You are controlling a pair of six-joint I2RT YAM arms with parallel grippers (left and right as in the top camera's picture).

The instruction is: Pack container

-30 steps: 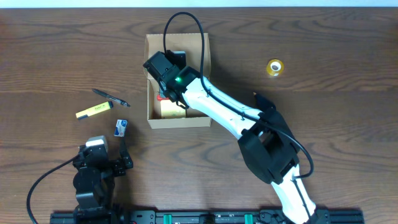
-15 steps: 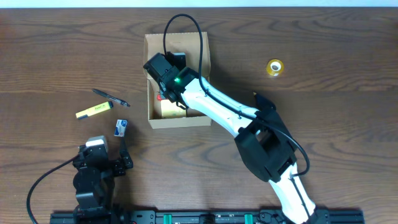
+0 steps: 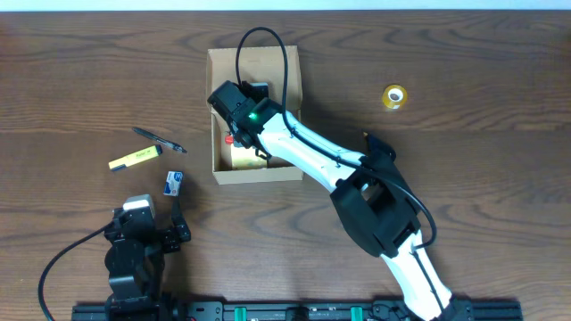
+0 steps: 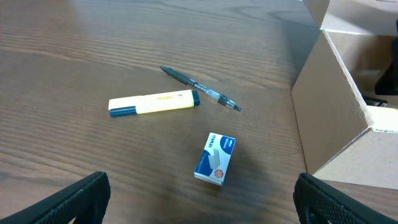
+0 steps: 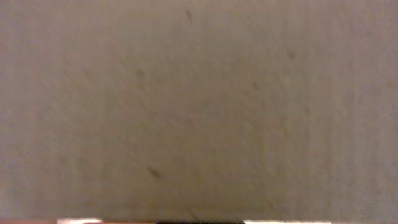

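Underneath, dark wood-grain table (image 3: pixel 473 80) — left hand (image 4: pixel 200 198) gaping, right hand (image 3: pixel 235 140) closed inside container (image 3: pixel 259 176).

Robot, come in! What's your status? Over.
Left tool open, empty. Right tool shut, down inside small tan cardboard box. Yellow highlighter, dark pen, small blue carton outside.

Yellow highlighter (image 4: pixel 153 102) just beside a pen (image 4: pixel 200 89), small blue box (image 4: pixel 215 159) nearer, container (image 4: pixel 329 118) at right.

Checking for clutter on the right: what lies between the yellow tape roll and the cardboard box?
Nothing: bare wooden table between the tape roll and the container, shown overhead.
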